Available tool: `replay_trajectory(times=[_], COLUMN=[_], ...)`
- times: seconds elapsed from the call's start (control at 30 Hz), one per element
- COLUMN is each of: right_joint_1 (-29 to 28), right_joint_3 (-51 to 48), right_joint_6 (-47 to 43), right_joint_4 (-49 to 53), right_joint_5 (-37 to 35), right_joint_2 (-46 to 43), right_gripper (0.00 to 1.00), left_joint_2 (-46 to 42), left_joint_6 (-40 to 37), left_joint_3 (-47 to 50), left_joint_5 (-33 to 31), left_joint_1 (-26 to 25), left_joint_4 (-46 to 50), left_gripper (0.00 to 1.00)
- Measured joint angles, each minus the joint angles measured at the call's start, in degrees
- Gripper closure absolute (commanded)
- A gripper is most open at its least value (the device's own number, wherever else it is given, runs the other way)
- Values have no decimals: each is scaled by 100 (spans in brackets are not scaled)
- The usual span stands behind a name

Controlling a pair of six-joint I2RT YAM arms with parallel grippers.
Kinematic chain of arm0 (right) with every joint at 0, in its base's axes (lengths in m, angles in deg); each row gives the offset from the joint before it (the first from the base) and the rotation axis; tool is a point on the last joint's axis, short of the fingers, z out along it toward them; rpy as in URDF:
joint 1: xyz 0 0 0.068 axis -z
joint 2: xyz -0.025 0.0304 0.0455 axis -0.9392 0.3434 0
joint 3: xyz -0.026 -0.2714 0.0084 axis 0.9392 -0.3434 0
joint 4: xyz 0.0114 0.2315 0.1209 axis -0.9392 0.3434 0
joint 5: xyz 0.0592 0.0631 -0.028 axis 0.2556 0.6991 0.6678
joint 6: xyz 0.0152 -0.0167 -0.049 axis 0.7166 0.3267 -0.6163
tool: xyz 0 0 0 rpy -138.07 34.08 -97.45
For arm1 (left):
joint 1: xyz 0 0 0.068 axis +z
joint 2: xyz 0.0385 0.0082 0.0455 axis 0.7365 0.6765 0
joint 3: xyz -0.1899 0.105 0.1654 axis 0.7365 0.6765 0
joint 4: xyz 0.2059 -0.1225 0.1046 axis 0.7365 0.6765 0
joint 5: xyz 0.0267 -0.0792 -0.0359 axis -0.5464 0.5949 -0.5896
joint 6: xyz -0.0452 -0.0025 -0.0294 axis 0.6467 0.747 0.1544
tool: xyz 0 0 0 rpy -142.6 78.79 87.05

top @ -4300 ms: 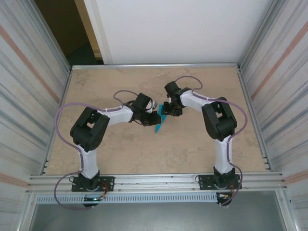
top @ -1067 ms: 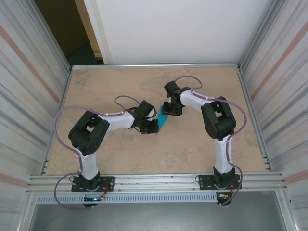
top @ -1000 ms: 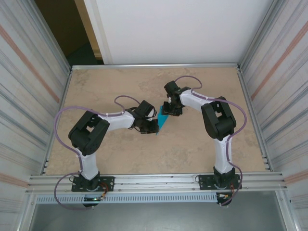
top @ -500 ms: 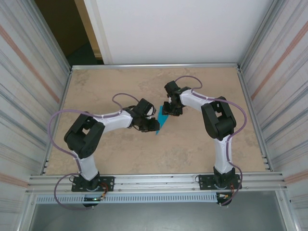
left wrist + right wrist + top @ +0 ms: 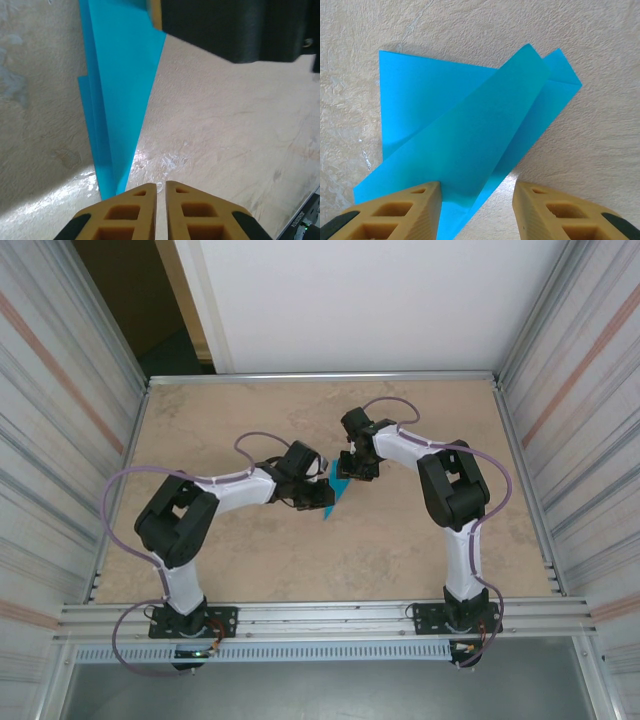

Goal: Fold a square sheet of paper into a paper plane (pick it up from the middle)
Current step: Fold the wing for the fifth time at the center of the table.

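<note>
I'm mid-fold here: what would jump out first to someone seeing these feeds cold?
The bright blue paper, already folded into overlapping layers with a narrow tip, lies mid-table and stands out against the beige table. The right tool straddles its wide end with fingers spread, while the left tool sits shut right at the narrow tip.

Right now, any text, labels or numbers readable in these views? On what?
No text can be read.
The paper: plain blue, no print.
The table: bare, no markings.
The dark part at the lower right corner of the left wrist view: what may be a tiny line of print, too small and blurred to read.
</note>
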State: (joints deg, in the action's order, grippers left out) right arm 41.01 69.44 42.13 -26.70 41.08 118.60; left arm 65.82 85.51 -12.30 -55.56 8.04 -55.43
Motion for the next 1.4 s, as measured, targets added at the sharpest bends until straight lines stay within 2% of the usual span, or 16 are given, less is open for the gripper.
replay_trajectory(times=[1.4], right_joint_1=[0], right_joint_3=[87], right_joint_6=[0], right_joint_4=[107], right_joint_5=[-39], right_joint_2=[50], right_gripper=[58], left_joint_2=[415], left_joint_6=[26], left_joint_3=[68], left_joint_5=[146], left_joint_1=[0], left_joint_4=[-44], left_gripper=[90])
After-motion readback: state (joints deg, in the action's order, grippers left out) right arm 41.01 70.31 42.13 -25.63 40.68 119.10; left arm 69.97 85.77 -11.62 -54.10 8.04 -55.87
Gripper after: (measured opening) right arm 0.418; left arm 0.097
